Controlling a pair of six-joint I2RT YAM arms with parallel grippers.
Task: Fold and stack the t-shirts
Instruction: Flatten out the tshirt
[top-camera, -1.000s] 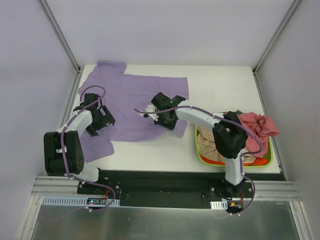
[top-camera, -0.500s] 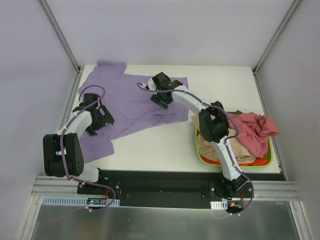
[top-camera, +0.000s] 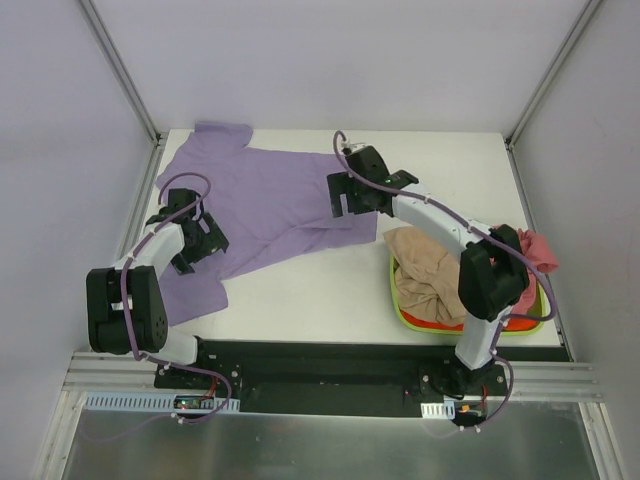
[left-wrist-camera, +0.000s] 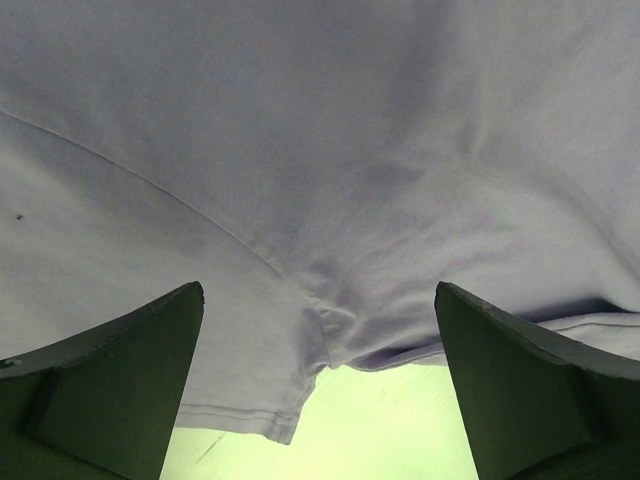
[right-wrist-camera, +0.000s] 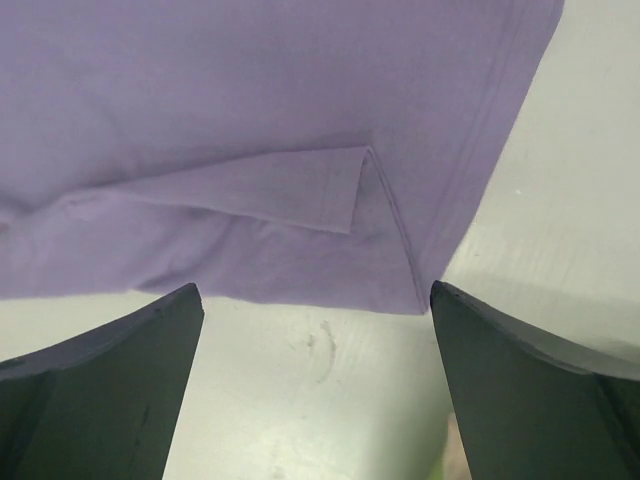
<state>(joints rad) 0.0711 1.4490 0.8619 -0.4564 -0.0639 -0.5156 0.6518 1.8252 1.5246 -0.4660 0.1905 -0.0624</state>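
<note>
A large lavender-purple t-shirt (top-camera: 260, 200) lies spread over the back left of the white table (top-camera: 450, 170). Its near right hem is folded back on itself (right-wrist-camera: 300, 190). My right gripper (top-camera: 352, 200) hangs open above that hem corner, holding nothing (right-wrist-camera: 315, 290). Over the shirt's left sleeve and armpit (left-wrist-camera: 300, 330), my left gripper (top-camera: 195, 240) is also open and empty (left-wrist-camera: 318, 290). A tan-beige shirt (top-camera: 425, 270) and a pinkish-red shirt (top-camera: 540, 250) lie crumpled in the basket.
The lime-green basket (top-camera: 396, 300) stands at the near right of the table, under the right arm's elbow. Grey walls and metal posts close in the table on three sides. Bare white table shows between the purple shirt and the basket.
The right gripper carried the purple shirt's near hem toward the back, opened and let it go, then swung right. The hem now runs diagonally. The left arm has not moved.
</note>
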